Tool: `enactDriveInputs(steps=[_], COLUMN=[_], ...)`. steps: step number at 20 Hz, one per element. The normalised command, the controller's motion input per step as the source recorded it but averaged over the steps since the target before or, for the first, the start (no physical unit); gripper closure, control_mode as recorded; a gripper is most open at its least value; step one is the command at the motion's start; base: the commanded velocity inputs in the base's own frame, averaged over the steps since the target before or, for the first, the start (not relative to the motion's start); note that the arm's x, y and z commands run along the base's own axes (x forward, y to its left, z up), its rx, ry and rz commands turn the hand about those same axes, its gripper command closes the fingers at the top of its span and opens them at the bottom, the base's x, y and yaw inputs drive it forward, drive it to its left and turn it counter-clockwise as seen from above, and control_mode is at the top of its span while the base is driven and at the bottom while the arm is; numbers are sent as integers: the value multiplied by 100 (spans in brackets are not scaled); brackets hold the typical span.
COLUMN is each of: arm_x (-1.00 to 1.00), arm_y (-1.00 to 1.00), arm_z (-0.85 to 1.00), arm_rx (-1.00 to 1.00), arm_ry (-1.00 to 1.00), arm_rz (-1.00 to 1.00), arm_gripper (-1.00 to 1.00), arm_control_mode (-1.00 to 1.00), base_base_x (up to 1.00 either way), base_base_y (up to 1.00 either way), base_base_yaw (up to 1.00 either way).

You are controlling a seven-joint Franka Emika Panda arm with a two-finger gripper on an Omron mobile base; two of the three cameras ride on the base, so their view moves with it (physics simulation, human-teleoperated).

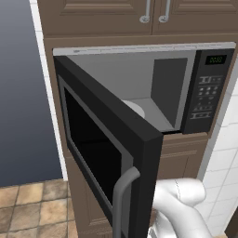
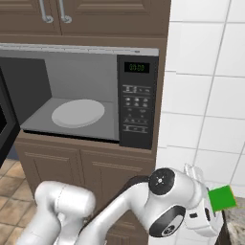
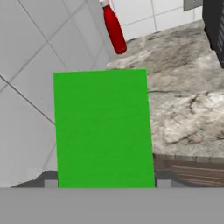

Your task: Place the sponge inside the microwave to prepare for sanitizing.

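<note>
Our two base cameras sit behind the arm, left and right, both facing the open microwave (image 1: pixel 139 88) close up. Our hand camera looks along the gripper at the sponge (image 3: pixel 103 129), very near.

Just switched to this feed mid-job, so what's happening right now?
The arm's tool is closed on the green sponge, carrying it near the stone counter and tiled wall, low and to the right of the microwave. The microwave door stands wide open, with the turntable plate bare. The sponge isn't inside yet.
</note>
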Motion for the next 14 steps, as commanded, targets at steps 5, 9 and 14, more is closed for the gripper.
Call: enactDriveInputs(steps=[5, 9, 14], arm_x=[0, -2, -61], arm_y=[78, 62, 47], arm_z=[70, 53, 34], arm_rx=[-1, -11, -13], arm_ry=[3, 16, 17], arm_rz=[47, 68, 48], arm_gripper=[100, 100, 100], arm_control_mode=[-100, -100, -100], base_base_x=[0, 0, 0], base_base_y=[0, 0, 0], base_base_yaw=[0, 0, 0])
